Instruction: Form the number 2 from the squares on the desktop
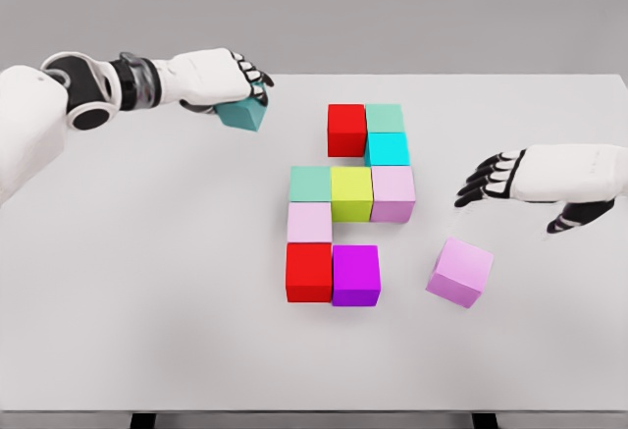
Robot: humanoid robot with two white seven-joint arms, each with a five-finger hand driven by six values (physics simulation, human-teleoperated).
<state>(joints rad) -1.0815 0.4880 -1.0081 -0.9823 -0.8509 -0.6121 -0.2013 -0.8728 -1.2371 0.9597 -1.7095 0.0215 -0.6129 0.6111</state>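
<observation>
Blocks laid on the white surface [147, 282] already trace most of a 2 in the head view: taking the yellow block [351, 193] as landmark, a green block [310, 184] and a pale pink block [393, 193] flank it to form the middle bar; a cyan block [387, 148], a mint block [385, 118] and a red block [346, 129] climb above and to its right as the upper hook; another pale pink block [309, 222], a second red block [308, 271] and a magenta block [355, 275] run below and to its left. The left robot hand [221, 80], up and well to the left of the yellow block, is closed around a teal block [243, 113], lifted off the surface. The right robot hand [500, 179] hovers to the right, fingers spread and holding nothing, above a loose lilac block [460, 271] lying skewed. The step in hand looks like carrying the teal block in; it likely belongs left of the upper red block, needing square alignment. All the blocks are matte, sharp-edged, plain cubes; the surface is smooth.
</observation>
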